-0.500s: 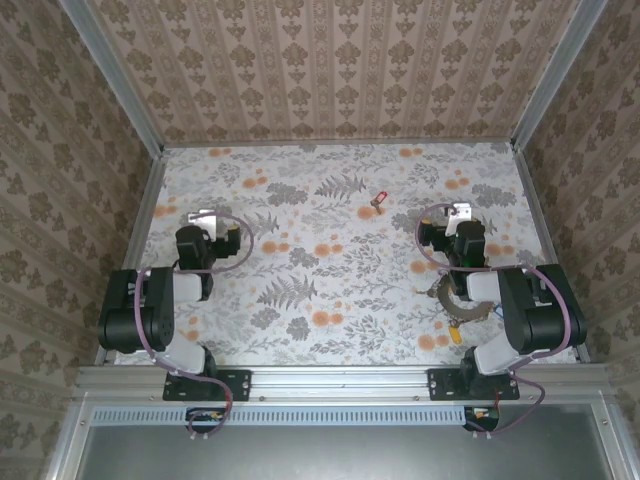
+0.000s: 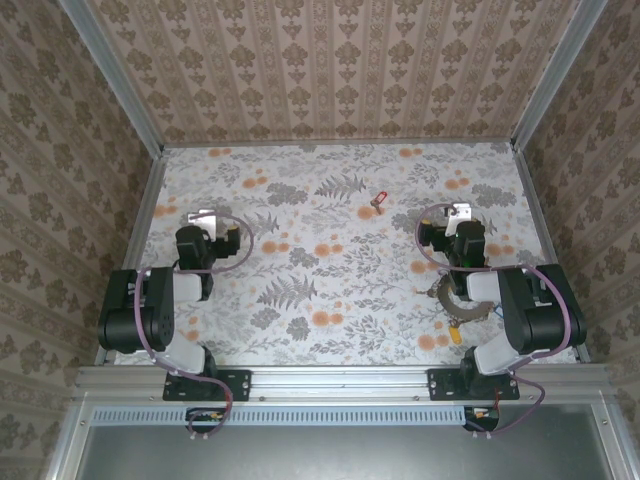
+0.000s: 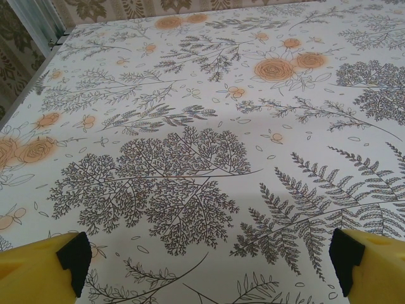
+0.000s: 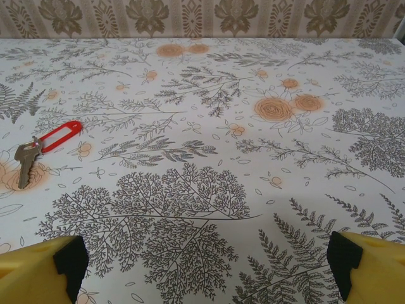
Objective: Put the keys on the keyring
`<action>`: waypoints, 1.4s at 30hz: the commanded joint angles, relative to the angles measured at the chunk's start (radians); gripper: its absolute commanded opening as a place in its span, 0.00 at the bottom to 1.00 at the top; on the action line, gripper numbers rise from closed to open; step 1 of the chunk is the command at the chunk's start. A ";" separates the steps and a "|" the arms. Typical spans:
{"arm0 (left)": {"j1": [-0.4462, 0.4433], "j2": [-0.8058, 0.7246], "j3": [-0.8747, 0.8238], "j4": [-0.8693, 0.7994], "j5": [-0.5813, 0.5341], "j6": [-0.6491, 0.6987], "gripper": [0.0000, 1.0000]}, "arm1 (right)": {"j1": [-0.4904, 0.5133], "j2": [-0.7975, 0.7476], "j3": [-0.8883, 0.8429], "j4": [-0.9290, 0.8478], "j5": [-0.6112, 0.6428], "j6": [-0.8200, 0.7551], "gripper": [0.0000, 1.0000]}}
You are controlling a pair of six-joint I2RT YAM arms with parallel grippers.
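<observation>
Nothing has moved since half a second ago: left gripper (image 3: 205, 253) and right gripper (image 4: 205, 256) stay spread wide; red key (image 4: 59, 137) lies at the right gripper's ten o'clock, keyring (image 2: 450, 300) at its six

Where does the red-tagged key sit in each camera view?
Top: the red-tagged key lies mid-table, toward the back wall.
Right wrist: the key lies at the left edge, mid-height.
Left wrist: floral tablecloth ahead of the yellow fingertips.
Shared landmark: the orange flower at the key's metal end, top and right wrist.
</observation>
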 commanded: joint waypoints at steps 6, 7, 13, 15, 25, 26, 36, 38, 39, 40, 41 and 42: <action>-0.006 -0.007 0.016 0.019 -0.009 0.012 1.00 | -0.007 -0.001 0.014 -0.003 -0.026 0.020 1.00; -0.004 -0.007 0.015 0.019 -0.007 0.011 1.00 | -0.007 -0.002 0.013 -0.002 -0.025 0.020 1.00; 0.002 -0.008 0.012 0.023 0.005 0.008 1.00 | -0.009 -0.002 0.009 0.006 -0.030 0.023 1.00; 0.003 -0.008 0.013 0.023 0.005 0.008 1.00 | -0.011 -0.003 0.005 0.011 -0.034 0.023 1.00; 0.007 -0.015 0.009 0.031 -0.006 0.006 1.00 | -0.012 -0.122 -0.013 -0.060 0.003 0.041 1.00; -0.014 -0.032 0.007 0.022 -0.064 0.010 1.00 | -0.012 -0.183 -0.014 -0.118 0.017 0.051 1.00; -0.194 -0.378 0.413 -0.896 -0.177 -0.138 1.00 | -0.012 -0.738 0.153 -1.039 0.350 0.530 1.00; -0.194 -0.418 0.511 -1.070 -0.145 -0.201 1.00 | -0.015 -0.793 0.164 -1.196 0.404 0.732 1.00; -0.194 -0.442 0.548 -1.130 -0.124 -0.219 1.00 | -0.020 -0.832 0.150 -1.210 0.336 0.760 1.00; -0.193 -0.471 0.563 -1.160 -0.089 -0.225 1.00 | -0.022 -0.865 0.120 -1.181 0.244 0.755 1.00; -0.192 -0.501 0.562 -1.168 -0.054 -0.239 1.00 | -0.020 -0.885 0.108 -1.197 0.210 0.790 0.99; -0.190 -0.532 0.553 -1.177 -0.029 -0.274 1.00 | -0.020 -0.890 0.106 -1.253 0.198 0.853 1.00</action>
